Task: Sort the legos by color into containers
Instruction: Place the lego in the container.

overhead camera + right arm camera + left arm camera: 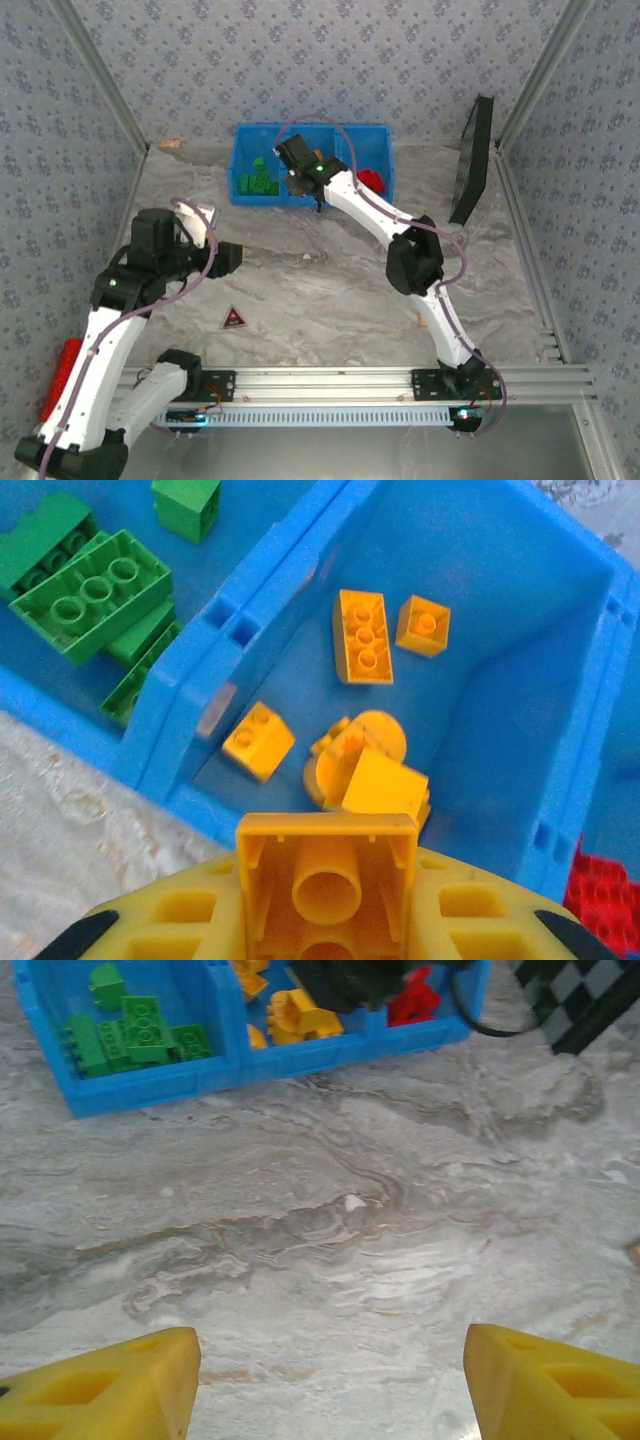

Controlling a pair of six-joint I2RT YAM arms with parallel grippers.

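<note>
- Right wrist view shows the step in hand: the right jaws are closed on a yellow brick (327, 880), its hollow underside and round inner tube facing the camera, and they hang above the middle compartment (520, 680) of the blue bin (365, 133).
- Straight below and ahead of those jaws lie the yellow legos (362, 635) already sorted: a long studded block, two small squares and a piece with a rounded edge.
- To the left of the jaws, past a partition wall, the green legos (90, 590) lie in their own compartment; to the lower right, a corner of the red legos (605, 900) shows in the third.
- The next move, as I judge it, is a release. The jaws must part while the brick is inside the partition walls, so that it drops among its own colour and does not bounce over a wall.
- The left jaws stand wide open with nothing between the fingertips (110, 1390), above bare desk (330, 1260); the bin is well ahead of them.
- Bricks and bin are hard, glossy moulded plastic with crisp edges and round studs; the desk is smooth, grey-veined and marble-like, with a slight sheen.
</note>
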